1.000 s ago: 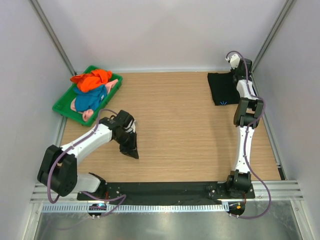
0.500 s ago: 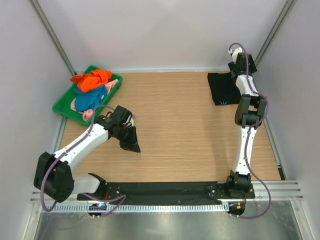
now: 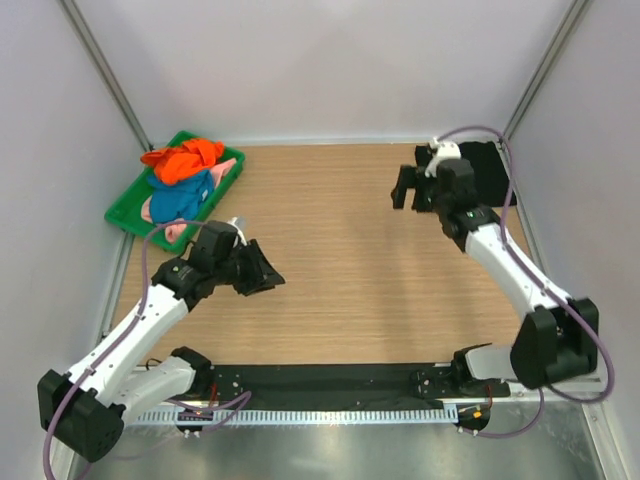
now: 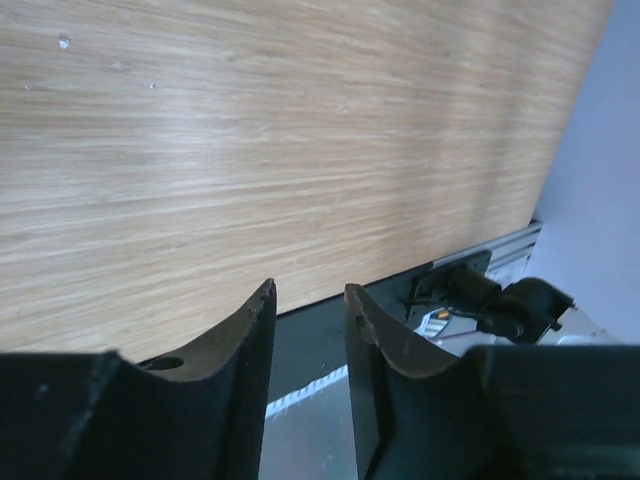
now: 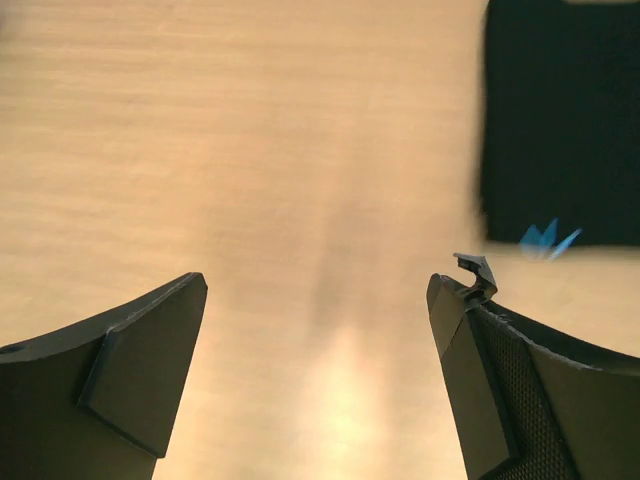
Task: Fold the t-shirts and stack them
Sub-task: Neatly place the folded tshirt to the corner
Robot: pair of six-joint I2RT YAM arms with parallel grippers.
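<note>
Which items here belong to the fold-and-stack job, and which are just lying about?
Job:
black t-shirt, folded, far right
orange t-shirt
blue t-shirt
pink t-shirt

Not job:
green tray, holding the three coloured shirts
wooden table

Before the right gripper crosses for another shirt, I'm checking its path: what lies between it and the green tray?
Only bare wooden table, seen in the top view, lies between the right gripper and the green tray.

T-shirts 4: black t-shirt (image 5: 560,120) 1, far right corner of table (image 3: 350,250); orange t-shirt (image 3: 185,160) 1, blue t-shirt (image 3: 180,198) 1, pink t-shirt (image 3: 177,230) 1. Green tray (image 3: 125,218) 1, far left corner.
</note>
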